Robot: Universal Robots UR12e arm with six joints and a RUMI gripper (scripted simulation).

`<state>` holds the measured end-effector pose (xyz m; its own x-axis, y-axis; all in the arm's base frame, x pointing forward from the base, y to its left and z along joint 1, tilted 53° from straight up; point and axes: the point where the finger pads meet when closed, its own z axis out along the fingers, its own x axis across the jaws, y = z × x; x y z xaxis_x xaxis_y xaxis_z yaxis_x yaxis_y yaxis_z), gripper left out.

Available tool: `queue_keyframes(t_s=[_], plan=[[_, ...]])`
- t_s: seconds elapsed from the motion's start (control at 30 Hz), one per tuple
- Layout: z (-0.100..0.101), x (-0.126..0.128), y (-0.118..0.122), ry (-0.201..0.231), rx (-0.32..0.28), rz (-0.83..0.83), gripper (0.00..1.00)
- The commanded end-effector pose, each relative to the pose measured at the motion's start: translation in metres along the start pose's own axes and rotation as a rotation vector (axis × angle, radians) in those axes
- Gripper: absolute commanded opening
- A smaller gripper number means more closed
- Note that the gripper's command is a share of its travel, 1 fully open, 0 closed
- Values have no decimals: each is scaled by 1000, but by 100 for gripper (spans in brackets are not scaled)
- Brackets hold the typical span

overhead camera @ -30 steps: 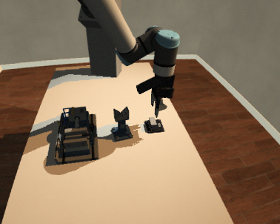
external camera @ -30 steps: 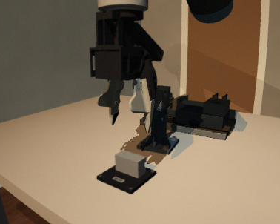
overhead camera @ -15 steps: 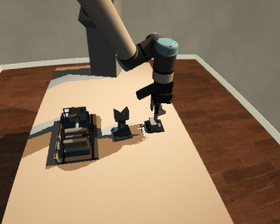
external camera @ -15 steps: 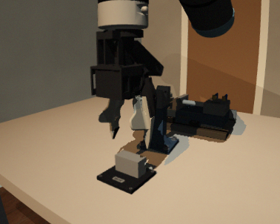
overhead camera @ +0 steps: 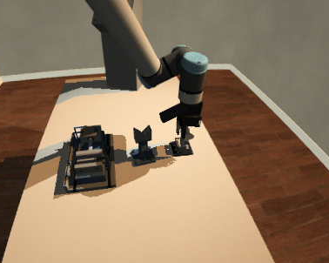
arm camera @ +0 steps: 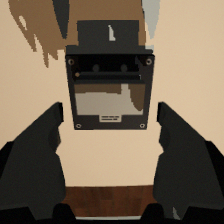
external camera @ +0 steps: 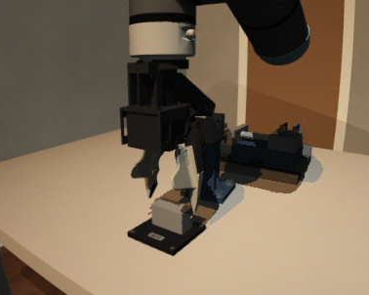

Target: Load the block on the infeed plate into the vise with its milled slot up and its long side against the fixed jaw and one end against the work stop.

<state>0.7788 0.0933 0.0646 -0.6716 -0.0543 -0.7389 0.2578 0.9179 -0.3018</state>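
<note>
The part, a light grey block (external camera: 171, 218) (arm camera: 100, 104), lies on the dark infeed plate (overhead camera: 186, 152) (external camera: 170, 250) (arm camera: 111, 126). No milled slot can be made out on the faces in view. My gripper (overhead camera: 181, 137) (external camera: 173, 201) (arm camera: 110, 103) is open and empty, pointing down over the part, with its tips about level with or just above the part's top. In the wrist view the fingertips stand left and right of the part, with a gap on each side. The vise (overhead camera: 90, 162) (external camera: 267, 155) stands open at the far left of the top view; its bars and work stop are too small to tell.
The V-block (overhead camera: 143, 136) stands between the infeed plate and the vise, with its notch upward. In the exterior view its base (external camera: 225, 189) shows just behind the gripper. Blue hoses (overhead camera: 76, 135) run at the vise's back corner. The arm's shadow falls across the plate and V-block.
</note>
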Motion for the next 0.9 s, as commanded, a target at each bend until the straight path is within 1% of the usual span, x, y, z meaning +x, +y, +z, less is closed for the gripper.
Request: queue_keyframes(t_s=[0.0,0.4,0.87], plan=[[6,0,0,-1,-1,0,51],[19,0,0,-1,-1,0,51],[25,0,0,-1,-1,0,51]])
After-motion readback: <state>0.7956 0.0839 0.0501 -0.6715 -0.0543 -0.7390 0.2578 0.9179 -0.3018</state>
